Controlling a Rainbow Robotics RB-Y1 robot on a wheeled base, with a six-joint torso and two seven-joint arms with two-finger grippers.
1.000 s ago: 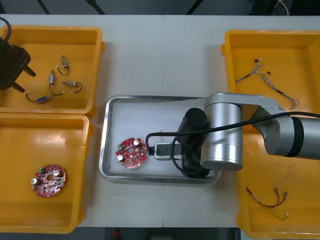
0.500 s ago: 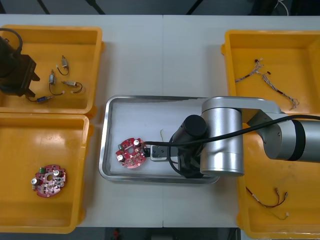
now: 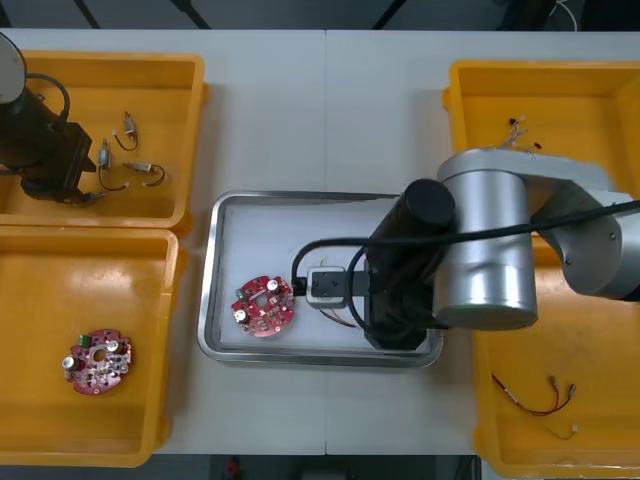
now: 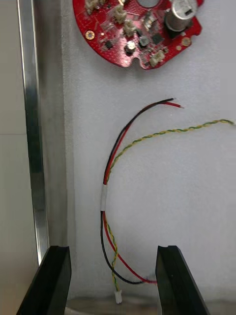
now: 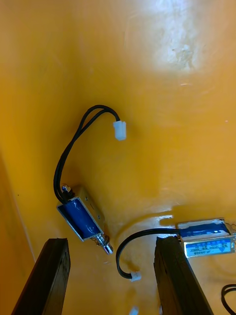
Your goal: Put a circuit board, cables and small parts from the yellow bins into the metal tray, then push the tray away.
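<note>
The light table (image 3: 300,110) spreads out below me, with a thin seam running down its middle. Four yellow bins stand on it. On my left, the far left bin (image 3: 150,90) and the near left bin (image 3: 60,290) sit rim to rim. On my right, the far right bin (image 3: 570,95) and the near right bin (image 3: 600,420) line that side. Between them the metal tray (image 3: 260,225) lies flat, just beside the left pair.

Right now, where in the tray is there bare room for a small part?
The far strip of the tray, between its far rim and the circuit board, is bare. Crowded: the near half, with board, cable and the right gripper.
</note>
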